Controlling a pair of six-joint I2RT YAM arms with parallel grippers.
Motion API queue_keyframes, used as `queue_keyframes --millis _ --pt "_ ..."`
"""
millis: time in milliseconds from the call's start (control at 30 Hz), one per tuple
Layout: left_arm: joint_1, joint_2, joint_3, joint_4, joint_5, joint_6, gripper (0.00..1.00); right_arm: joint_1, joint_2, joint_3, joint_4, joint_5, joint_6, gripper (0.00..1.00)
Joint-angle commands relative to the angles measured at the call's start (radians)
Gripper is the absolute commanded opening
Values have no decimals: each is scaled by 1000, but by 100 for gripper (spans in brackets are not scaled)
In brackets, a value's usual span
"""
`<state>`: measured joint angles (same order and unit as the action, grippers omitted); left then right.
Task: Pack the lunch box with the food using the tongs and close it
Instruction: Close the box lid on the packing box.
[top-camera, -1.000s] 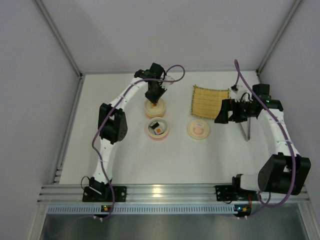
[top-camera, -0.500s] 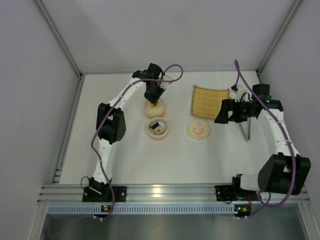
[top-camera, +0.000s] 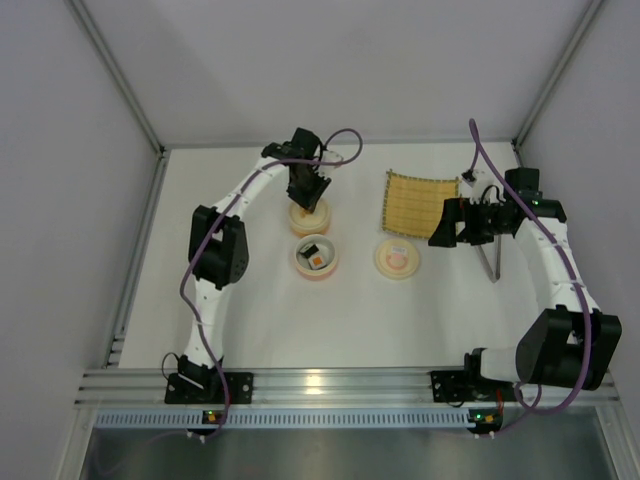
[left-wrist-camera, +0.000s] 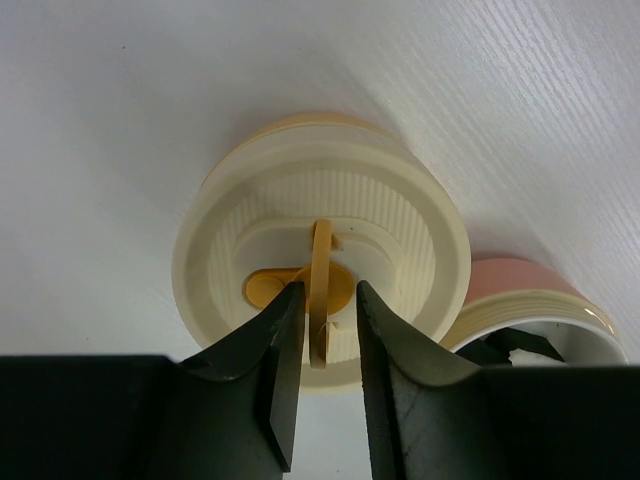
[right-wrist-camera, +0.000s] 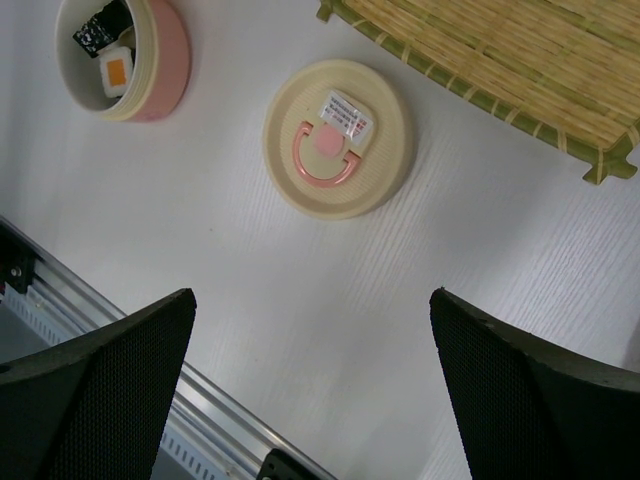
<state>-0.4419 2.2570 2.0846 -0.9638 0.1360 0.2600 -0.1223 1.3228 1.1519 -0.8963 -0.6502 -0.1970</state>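
1. Lunch box parts sit mid-desk: the orange-rimmed bowl (left-wrist-camera: 300, 122) wears its cream lid (left-wrist-camera: 400, 220) and stands just beside the open pink-rimmed bowl (right-wrist-camera: 165, 60), which holds a sushi roll (right-wrist-camera: 117, 68).
2. The pink-handled lid (right-wrist-camera: 380, 170) lies flat on the desk (right-wrist-camera: 560, 260), near the bamboo mat (right-wrist-camera: 500, 50).
3. The left gripper (left-wrist-camera: 330, 295) hangs over the lidded bowl, its jaws narrowly parted around the upright ring handle (left-wrist-camera: 322, 245), not clamping it.
4. The right gripper (right-wrist-camera: 310, 295) hangs spread wide and empty, with the tongs (top-camera: 488, 262) lying on the desk nearby.

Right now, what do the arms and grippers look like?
Left arm and right arm: white links, black joint housings, a purple cable looped along each. Left gripper and right gripper: black, wedge-shaped fingers; the right's look mesh-textured.
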Motion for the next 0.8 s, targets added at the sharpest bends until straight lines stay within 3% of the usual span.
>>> queue_keyframes --millis 0,467,567,600,700,767 --pt "15 -48 -49 -13 -39 -30 33 -13 -25 8 59 -29 -2 99" --pt "38 -47 -178 69 -32 -71 32 -13 -25 9 51 -26 -10 99" --pt "48 -40 -179 63 -26 -19 24 -13 -22 14 48 -26 -12 99" --pt "48 -43 -181 60 -26 7 15 -13 -19 14 48 -26 -12 99" --pt "51 -53 -173 43 -29 99 4 -13 -16 14 48 -29 -12 99" --pt "55 -60 -166 31 -6 166 1 -13 -13 12 48 -31 -12 99"
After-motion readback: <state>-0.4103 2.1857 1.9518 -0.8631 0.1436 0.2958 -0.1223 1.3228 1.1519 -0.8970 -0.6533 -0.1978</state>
